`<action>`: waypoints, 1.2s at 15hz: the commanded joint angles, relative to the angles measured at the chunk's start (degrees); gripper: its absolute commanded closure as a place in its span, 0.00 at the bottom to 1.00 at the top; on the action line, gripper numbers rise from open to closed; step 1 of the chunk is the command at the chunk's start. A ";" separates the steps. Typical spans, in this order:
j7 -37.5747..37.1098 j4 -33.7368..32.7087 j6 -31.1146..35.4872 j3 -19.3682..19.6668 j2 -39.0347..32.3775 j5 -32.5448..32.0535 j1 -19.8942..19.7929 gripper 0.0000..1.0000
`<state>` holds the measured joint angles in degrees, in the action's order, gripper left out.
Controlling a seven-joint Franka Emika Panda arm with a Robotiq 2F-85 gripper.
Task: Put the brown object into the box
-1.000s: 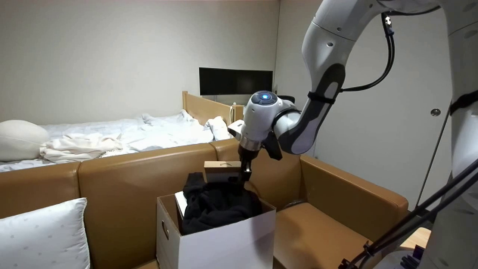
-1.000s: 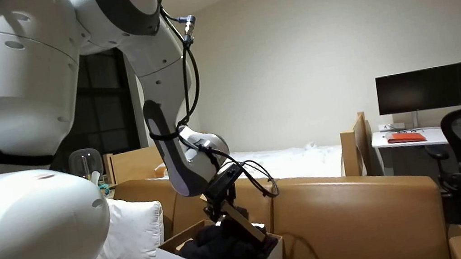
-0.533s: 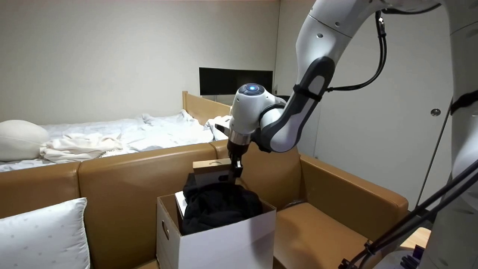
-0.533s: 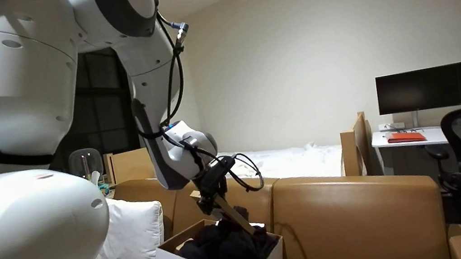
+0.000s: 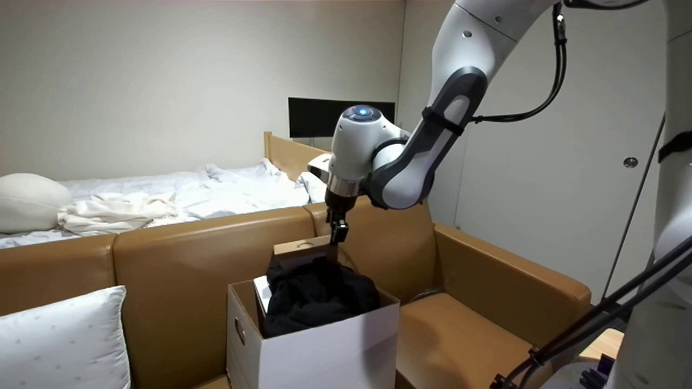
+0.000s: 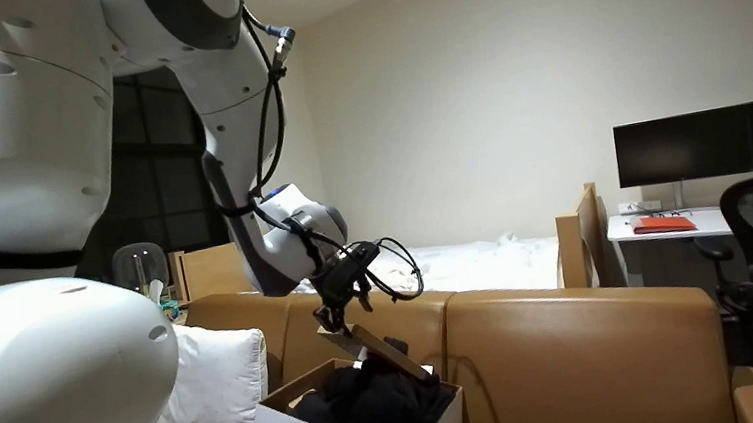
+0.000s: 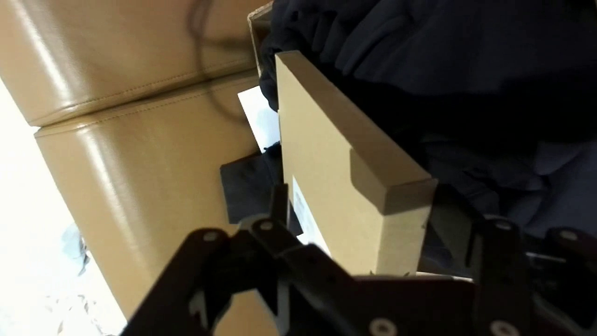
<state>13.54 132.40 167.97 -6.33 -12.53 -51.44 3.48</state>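
The brown object (image 7: 336, 154), a flat cardboard slab, rests tilted on the black fabric (image 5: 321, 297) in the white box (image 5: 330, 351). Its upper end rises above the box's rim in both exterior views. My gripper (image 5: 338, 237) is just over that raised end. Seen from the wrist, the fingers (image 7: 280, 201) are spread wide to either side of the slab, with gaps between them and its faces, so it is not gripped. The lower end of the brown object (image 6: 392, 352) leans towards the box's far side; fabric hides part of its base.
The brown couch (image 5: 216, 265) carries the box, and its backrest stands close behind. A white pillow (image 5: 65, 340) leans on the couch beside the box. Behind are a bed (image 5: 189, 189) and, farther off, a desk (image 6: 710, 221) with a monitor (image 6: 724, 141).
The gripper moved towards the couch's pillow side with the slab, then spread its fingers and rose slightly. The slab has come out of the grip and settled a little lower on the fabric.
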 commanded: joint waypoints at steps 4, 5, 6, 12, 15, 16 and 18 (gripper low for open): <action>-2.58 2.96 -0.71 2.62 7.80 -3.46 -0.32 0.00; -2.79 3.02 0.20 3.26 8.34 -3.49 -0.70 0.00; -2.57 3.02 0.61 3.78 8.93 -2.84 -0.99 0.00; -1.51 4.23 0.66 9.30 11.28 3.16 -4.38 0.00; 1.53 5.08 -1.52 11.48 11.47 7.98 -7.42 0.00; 2.43 5.68 -0.38 12.03 11.56 10.95 -8.40 0.00; 8.27 8.01 4.30 12.43 11.13 21.21 -10.94 0.00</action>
<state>14.17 136.19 167.96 6.10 -3.02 -41.47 -4.36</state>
